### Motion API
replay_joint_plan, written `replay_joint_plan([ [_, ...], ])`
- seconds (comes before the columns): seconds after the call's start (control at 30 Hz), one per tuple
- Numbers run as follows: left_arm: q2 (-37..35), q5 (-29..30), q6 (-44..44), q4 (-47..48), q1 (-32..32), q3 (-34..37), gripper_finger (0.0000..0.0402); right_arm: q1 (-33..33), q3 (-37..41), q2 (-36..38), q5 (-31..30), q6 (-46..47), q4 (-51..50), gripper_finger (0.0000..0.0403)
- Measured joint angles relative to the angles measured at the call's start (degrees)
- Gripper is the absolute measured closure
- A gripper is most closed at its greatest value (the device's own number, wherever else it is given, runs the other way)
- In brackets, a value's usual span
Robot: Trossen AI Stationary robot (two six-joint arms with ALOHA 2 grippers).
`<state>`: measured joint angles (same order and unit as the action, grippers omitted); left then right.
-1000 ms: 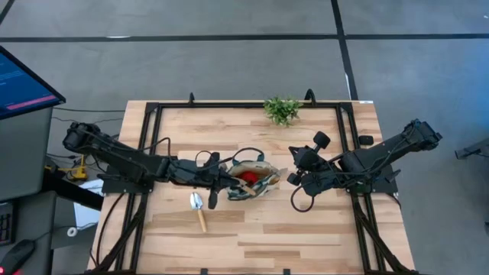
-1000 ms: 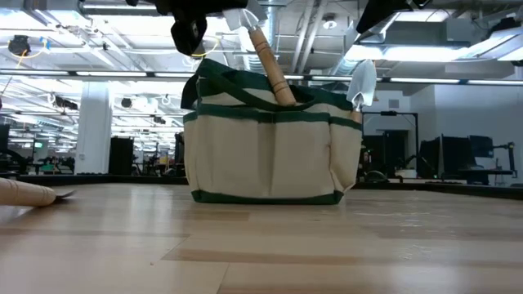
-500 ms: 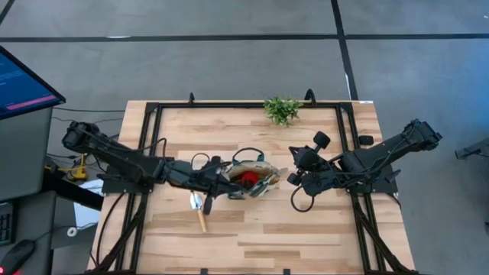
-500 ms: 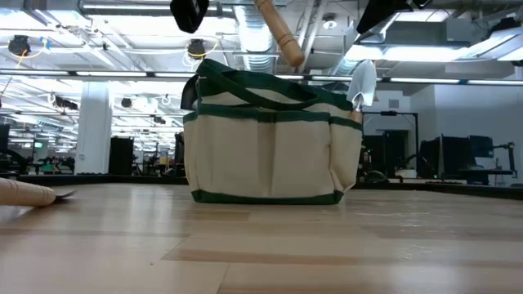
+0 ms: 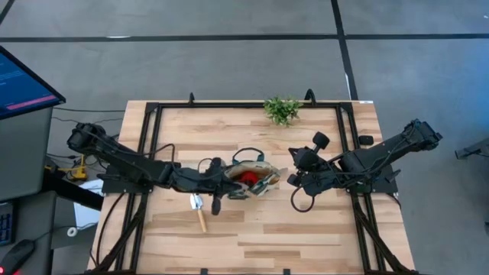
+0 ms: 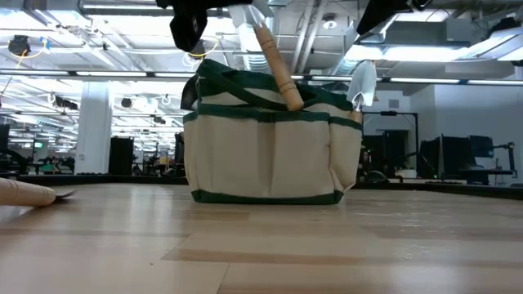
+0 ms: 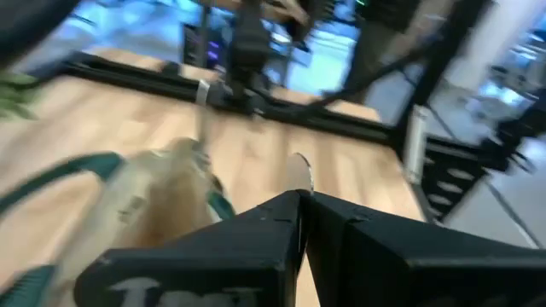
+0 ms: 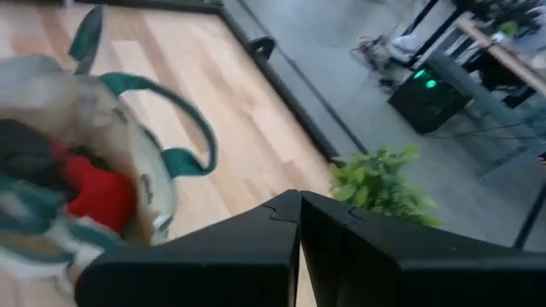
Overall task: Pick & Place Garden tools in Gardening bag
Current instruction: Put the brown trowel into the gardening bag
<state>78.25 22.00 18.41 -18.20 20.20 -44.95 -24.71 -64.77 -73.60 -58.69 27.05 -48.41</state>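
You've got one gardening bag (image 5: 250,180) at mid-table. Count three trowels showing: one flat on the wood (image 5: 198,210), one angled handle-down in front of the bag's near rim, one blade-up at its side (image 6: 362,82). One red item (image 5: 248,177) inside. One plant sprig (image 5: 282,109). Two arms.

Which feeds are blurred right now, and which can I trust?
Left wrist view: heavy motion smear, the gardening bag only a blur. Right wrist view: bag soft. High view sharp; low view crisp on the bag, bright ceiling lights behind.
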Motion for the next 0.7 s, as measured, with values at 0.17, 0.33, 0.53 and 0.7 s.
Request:
replay_joint_plan([
  [0.17,0.0,4.2,-1.9,-0.1,0.0,0.0,0.0401,0.0,0.0,0.0,6.7,0.0,0.1,0.0403],
  [0.33,0.0,4.2,-2.0,0.0,0.0,0.0,0.0401,0.0,0.0,0.0,19.7,-5.1,4.2,0.0403],
  [0.53,-0.7,2.2,-2.1,0.3,0.3,0.0,0.0401,0.3,0.0,-3.0,36.3,-20.9,19.0,0.0403],
  [0.7,-2.9,2.2,-4.6,0.6,1.3,-0.1,0.0401,1.9,0.0,-8.5,41.1,-24.6,18.8,0.0403],
])
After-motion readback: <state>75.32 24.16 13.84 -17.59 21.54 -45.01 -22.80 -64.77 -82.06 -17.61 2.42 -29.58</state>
